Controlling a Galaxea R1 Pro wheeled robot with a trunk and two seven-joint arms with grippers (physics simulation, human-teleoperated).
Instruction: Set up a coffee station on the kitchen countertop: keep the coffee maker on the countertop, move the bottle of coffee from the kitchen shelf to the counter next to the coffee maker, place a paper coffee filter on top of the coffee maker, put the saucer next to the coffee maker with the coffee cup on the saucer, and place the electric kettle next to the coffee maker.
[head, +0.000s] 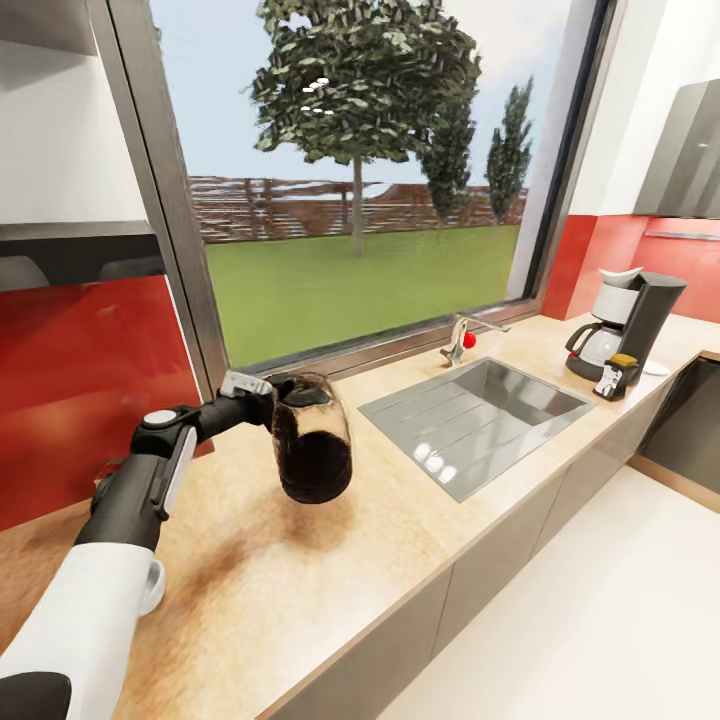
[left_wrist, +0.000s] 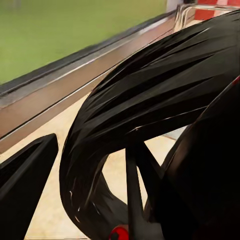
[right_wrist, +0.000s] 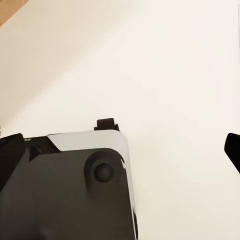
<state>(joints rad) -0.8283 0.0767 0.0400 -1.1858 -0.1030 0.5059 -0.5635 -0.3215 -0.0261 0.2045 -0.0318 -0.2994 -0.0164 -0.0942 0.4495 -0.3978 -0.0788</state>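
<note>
Kettle (head: 312, 450) seemingly in left gripper (head: 262, 392)

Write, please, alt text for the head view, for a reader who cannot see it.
The left gripper holds the electric kettle, tilted, above the kitchen countertop. Farther along, past the sink under a large window, stand the coffee maker and the bottle of coffee.
</note>
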